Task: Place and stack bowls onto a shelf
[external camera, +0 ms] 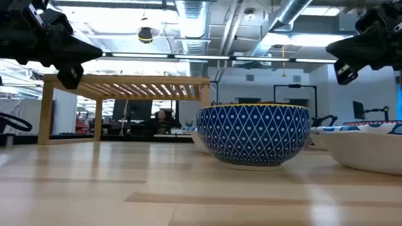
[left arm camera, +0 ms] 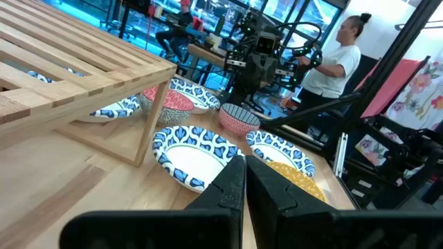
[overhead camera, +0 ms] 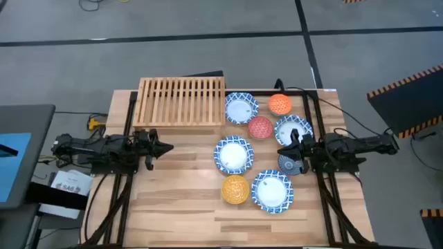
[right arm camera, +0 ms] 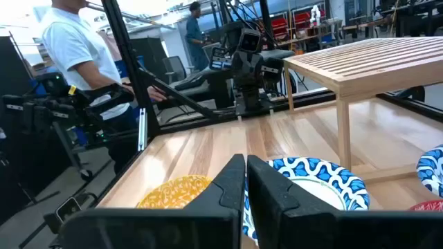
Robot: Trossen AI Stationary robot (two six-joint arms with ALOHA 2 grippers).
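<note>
The light-wood slatted shelf [overhead camera: 181,102] stands on its legs at the table's far left, with nothing on its top. To its right several bowls rest on their bases on the table. Three of them are a wide blue-and-white bowl [overhead camera: 233,154], a yellow bowl [overhead camera: 235,188] and a dark blue bowl [overhead camera: 289,165]. My left gripper [overhead camera: 168,146] hovers shut above the table near the shelf's front left. My right gripper [overhead camera: 281,149] hovers shut over the bowls, beside the dark blue one. Both are well above the tabletop in the low view.
An orange bowl [overhead camera: 279,104], a red bowl [overhead camera: 260,127] and more blue-and-white bowls [overhead camera: 241,108] [overhead camera: 273,191] crowd the table's right half. Bare wood lies at the near left [overhead camera: 173,200]. People [left arm camera: 339,55] stand beyond the table.
</note>
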